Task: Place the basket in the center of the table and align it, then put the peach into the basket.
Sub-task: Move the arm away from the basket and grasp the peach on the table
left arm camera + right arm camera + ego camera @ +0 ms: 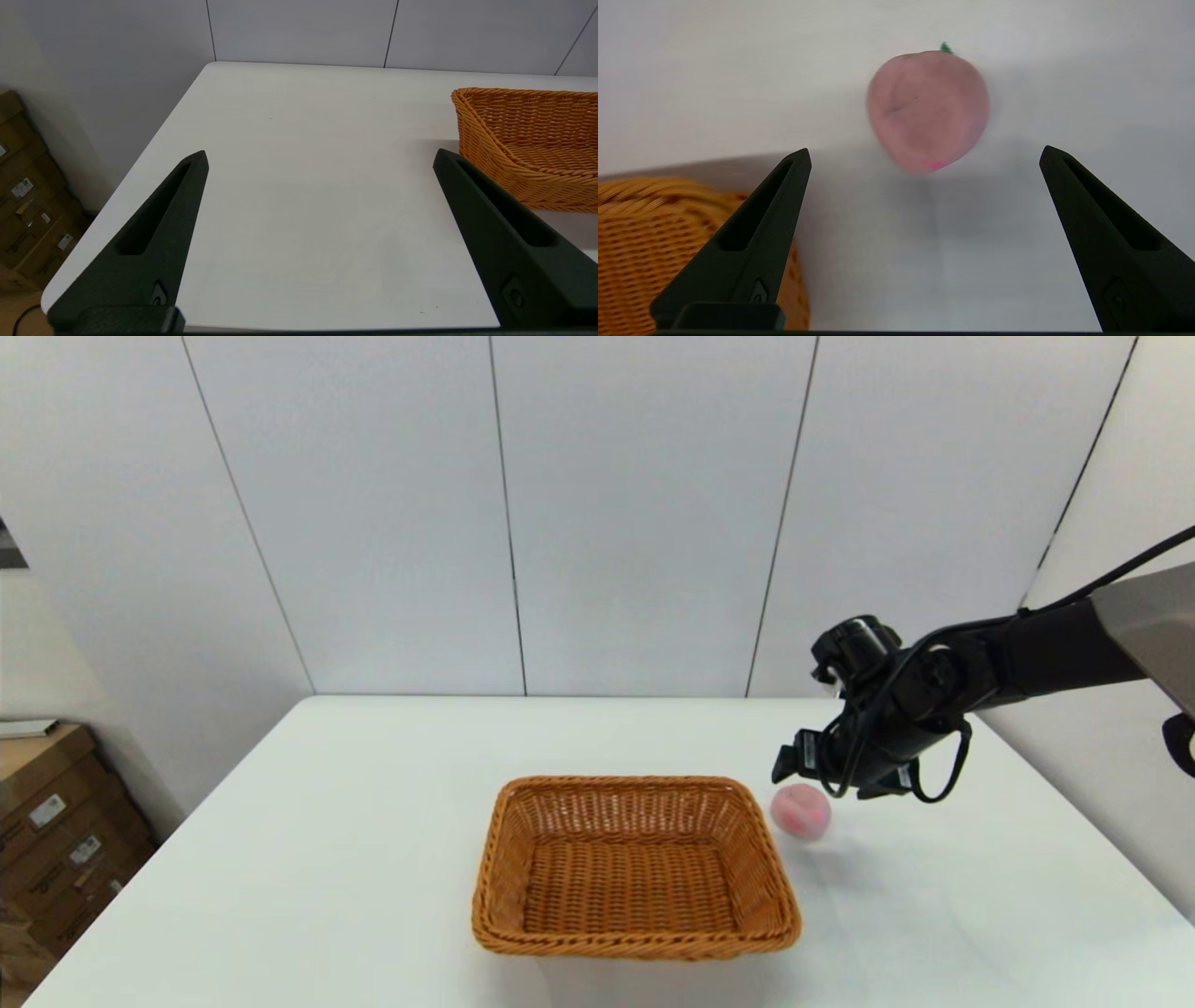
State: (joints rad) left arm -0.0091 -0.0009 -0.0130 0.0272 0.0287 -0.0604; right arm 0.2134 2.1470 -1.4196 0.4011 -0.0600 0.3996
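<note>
Peach lined up for pickup beside the centred basket

On the large white table point(327, 859), the orange-brown woven wicker basket point(635, 868) is set near centre, empty; the small pink peach point(800, 810) lies just beside its far right corner, below the right gripper point(924, 154), spread wide to straddle it; the left gripper point(320, 158), also wide, is kept clear at the left.

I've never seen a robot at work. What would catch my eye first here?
The orange wicker basket sits empty mid-table. Just beside its far right corner lies a small pink peach, and the right gripper hangs over it, fingers wide open. The left gripper waits open, left of the basket.
</note>
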